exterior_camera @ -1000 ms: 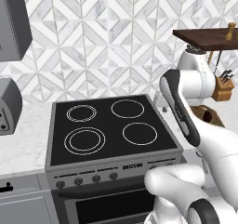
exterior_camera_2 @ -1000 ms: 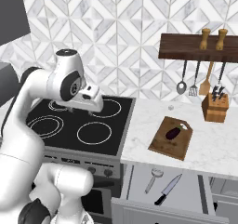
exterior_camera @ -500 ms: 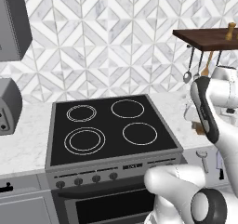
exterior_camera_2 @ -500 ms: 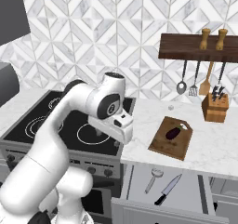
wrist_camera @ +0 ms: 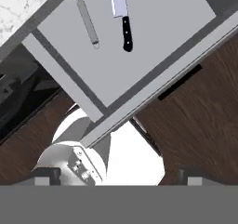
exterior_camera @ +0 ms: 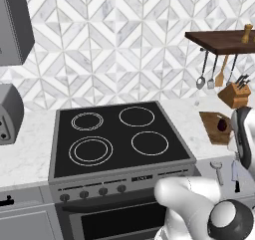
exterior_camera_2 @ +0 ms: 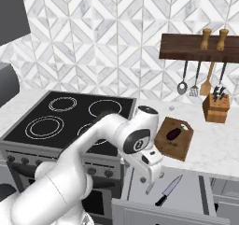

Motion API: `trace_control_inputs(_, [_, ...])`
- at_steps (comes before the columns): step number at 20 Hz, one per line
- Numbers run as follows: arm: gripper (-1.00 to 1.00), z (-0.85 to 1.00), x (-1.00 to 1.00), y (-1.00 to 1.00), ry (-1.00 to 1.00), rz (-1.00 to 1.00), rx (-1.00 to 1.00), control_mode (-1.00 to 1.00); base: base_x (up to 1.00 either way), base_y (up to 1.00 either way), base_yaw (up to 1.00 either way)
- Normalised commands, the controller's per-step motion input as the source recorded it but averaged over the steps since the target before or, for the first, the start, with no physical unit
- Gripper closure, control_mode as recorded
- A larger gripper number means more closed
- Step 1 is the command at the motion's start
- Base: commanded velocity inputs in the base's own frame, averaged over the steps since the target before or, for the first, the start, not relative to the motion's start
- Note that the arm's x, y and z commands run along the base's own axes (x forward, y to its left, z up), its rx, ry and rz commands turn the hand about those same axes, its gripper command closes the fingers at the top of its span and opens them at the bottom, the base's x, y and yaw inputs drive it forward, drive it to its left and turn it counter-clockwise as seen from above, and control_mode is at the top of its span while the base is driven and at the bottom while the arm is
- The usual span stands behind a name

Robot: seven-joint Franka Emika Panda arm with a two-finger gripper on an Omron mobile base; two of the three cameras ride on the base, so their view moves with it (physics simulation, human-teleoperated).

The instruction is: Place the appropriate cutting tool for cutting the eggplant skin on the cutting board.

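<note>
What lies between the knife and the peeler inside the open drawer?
Nothing: in the hand view, the knife and the peeler lie side by side, apart, with only bare grey floor of the drawer between them.

Setting: a rendered home kitchen. Evidence: black four-burner stove [exterior_camera: 119, 134] with a row of knobs along its front, set in a white marble counter [exterior_camera_2: 219, 144]. Wall behind tiled in white and grey geometric pattern. To the right, a dark wooden wall shelf [exterior_camera_2: 198, 47] carries two wooden grinders, with ladle and spatulas hung beneath; a knife block [exterior_camera_2: 215, 108] stands on the counter below. A toaster [exterior_camera: 10, 113] sits at far left. An open grey drawer [wrist_camera: 139, 51] holds a knife [wrist_camera: 122, 18] and a second utensil.
</note>
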Motion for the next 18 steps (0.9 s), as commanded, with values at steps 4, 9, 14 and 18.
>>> trace_control_inputs(4, [-1.00,-0.45,0.03,-0.99,0.27,-0.12,0.00,-1.00,0.00,0.00,0.00])
trace_control_inputs(9, [-1.00,-0.56,0.35,-0.39,0.19,-0.04,0.00,-1.00,0.00,0.00,0.00])
trace_control_inputs(14, [-1.00,-0.55,0.40,0.00,0.02,0.12,0.00,-1.00,0.00,0.00,0.00])
trace_control_inputs(18, [-1.00,-0.46,0.28,0.00,0.00,0.21,0.00,-1.00,0.00,0.00,0.00])
